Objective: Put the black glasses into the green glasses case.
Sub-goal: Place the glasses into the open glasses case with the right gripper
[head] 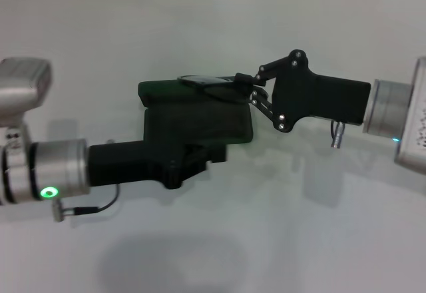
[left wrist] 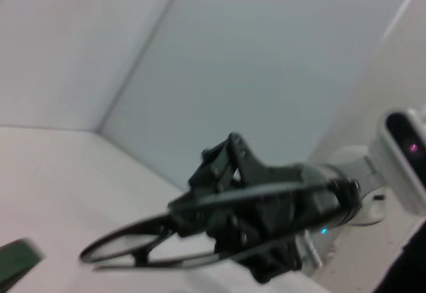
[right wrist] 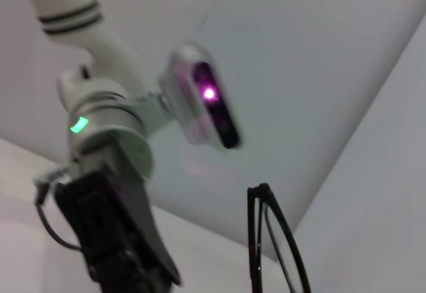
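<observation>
In the head view the right gripper reaches in from the right of the frame, its jaws clenched on the glasses, which hang at upper centre directly over the far edge of the case. The glasses' long axis runs left-right, matching the case's, so only a short lowering seems left. The left gripper comes from the lower left and lies against the case's near side; its jaws are clenched. The left wrist view shows the glasses pinched at 1 end above the white counter.
</observation>
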